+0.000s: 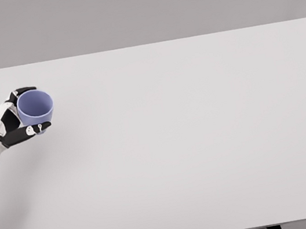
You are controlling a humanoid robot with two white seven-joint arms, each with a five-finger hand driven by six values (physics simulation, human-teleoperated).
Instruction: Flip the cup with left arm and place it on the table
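1 blue cup (35, 107) sits in the left hand (14, 121) near the far left side of the white surface (193, 143), its open mouth tilted up toward the camera. Dark fingers (26, 131) wrap around its wall, gripping it. 1 arm shows, coming in from the lower left. Whether the cup touches the surface cannot be told.

We see bright, even, diffuse light with no glare. The white table (193, 143) shows only a faint soft shadow beside the cup (35, 106). Edges look slightly soft; straight lines stay undistorted.
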